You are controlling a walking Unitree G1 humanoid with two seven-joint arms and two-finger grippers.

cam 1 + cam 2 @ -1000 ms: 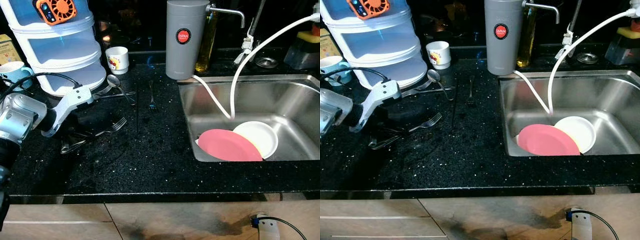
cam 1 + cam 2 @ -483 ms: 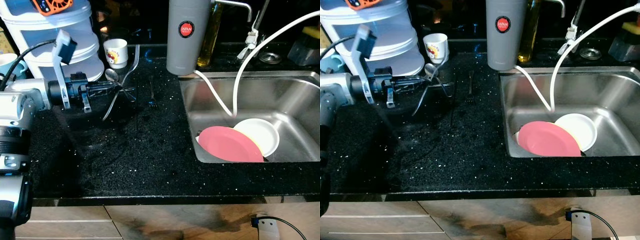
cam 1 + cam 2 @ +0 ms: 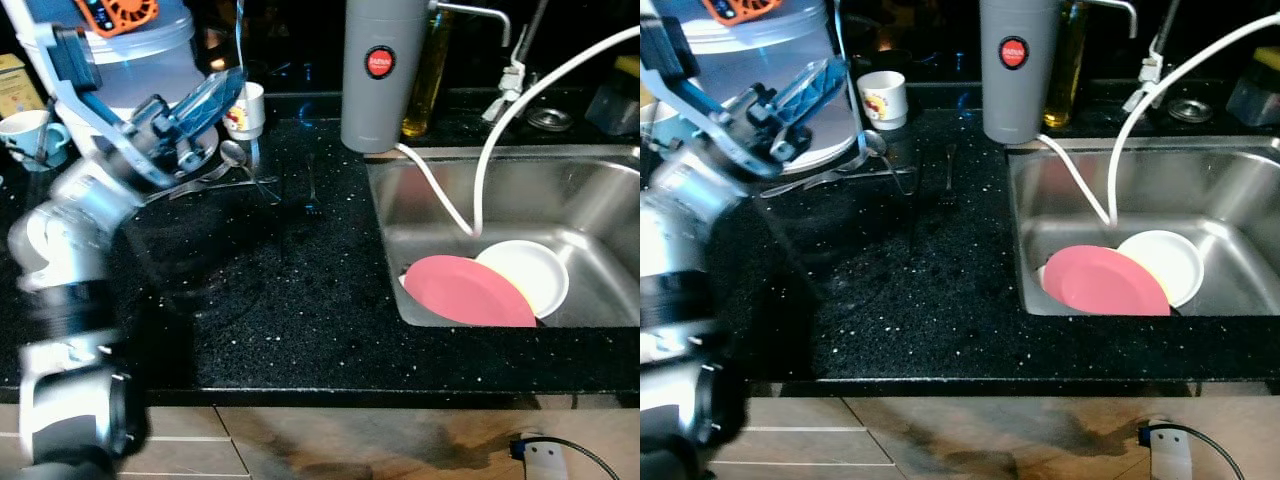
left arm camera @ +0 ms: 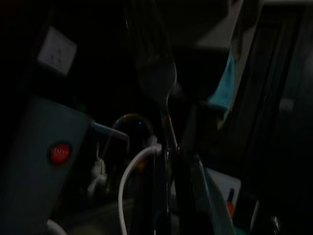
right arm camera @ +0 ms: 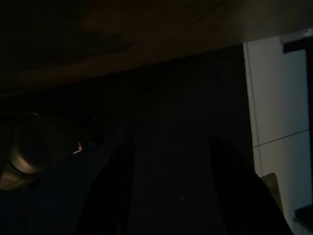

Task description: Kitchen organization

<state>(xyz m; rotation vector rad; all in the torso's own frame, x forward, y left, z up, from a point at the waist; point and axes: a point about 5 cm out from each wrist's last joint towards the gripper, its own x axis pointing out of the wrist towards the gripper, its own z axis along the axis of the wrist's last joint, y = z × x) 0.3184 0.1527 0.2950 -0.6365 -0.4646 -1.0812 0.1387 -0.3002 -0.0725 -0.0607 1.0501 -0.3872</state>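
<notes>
Gripping a fork (image 4: 157, 78), left claw (image 3: 215, 95) points upward.

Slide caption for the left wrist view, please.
Left gripper shut on a fork held tines-up, with the grey canister and white hose dim behind.

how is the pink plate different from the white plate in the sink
The pink plate lies in front and on top, overlapping the near-left edge of the white plate, which sits behind it towards the right. The pink plate shows its whole face; the white plate is partly covered. The white hose comes down just behind the white plate, further from the pink plate. Both are round and lie in the steel sink.
</notes>
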